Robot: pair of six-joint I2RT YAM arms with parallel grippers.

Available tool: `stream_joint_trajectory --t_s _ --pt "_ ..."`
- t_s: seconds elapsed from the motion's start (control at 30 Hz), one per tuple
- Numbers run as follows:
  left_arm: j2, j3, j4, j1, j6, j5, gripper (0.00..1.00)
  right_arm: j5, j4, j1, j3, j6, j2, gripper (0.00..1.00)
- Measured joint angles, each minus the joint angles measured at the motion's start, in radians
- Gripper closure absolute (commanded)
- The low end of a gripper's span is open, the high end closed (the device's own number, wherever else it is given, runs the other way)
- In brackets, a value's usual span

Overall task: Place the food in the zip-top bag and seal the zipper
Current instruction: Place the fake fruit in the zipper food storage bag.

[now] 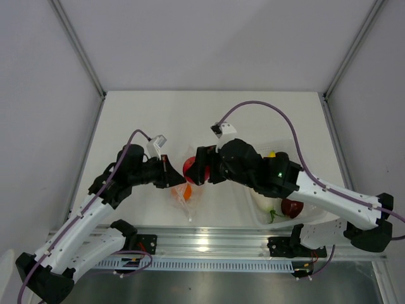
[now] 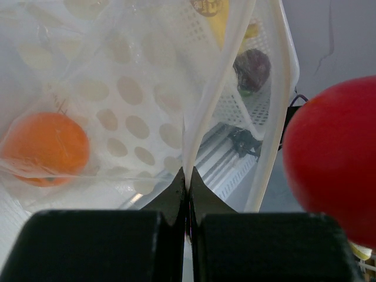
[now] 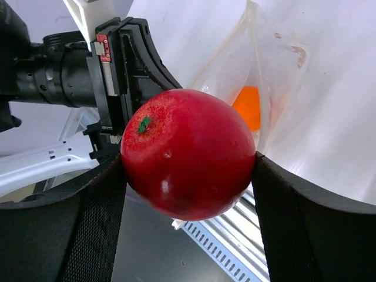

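Right pincer (image 3: 188, 176) grips red fruit (image 3: 188, 150), left pincer (image 2: 188, 194) clamps zip-top bag (image 2: 117, 100), only left wrist shows pinch

The ball (image 1: 183, 190) lies in the bag (image 1: 191, 206) by the tabletop's (image 1: 145, 120) near edge — round fruit (image 1: 193, 170) at its mouth, tray (image 1: 253, 218) to the right.

Tool (image 2: 188, 185) pinching bag (image 2: 135, 88) edge (orange ball (image 2: 44, 147) inside), red fruit (image 2: 335, 158) beside
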Motion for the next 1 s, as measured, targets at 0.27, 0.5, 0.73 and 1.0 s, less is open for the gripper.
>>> stream_joint_trajectory --t_s 0.27,0.5,0.73,1.0 --pt "0.003 0.014 -0.008 0.0 0.0 -0.008 0.99 0.01 -0.012 0.039 0.024 -0.013 0.085 0.5" --pt "0.01 0.017 -0.01 0.0 0.0 -0.02 0.99 0.04 -0.054 0.072 0.024 -0.011 0.117 0.06" --pt "0.01 0.017 -0.013 0.0 0.0 -0.022 0.99 0.09 -0.103 0.099 0.027 -0.011 0.134 0.01" --pt "0.01 0.022 -0.014 0.0 0.0 -0.022 0.99 0.178 -0.208 0.072 0.13 -0.013 0.134 0.01"
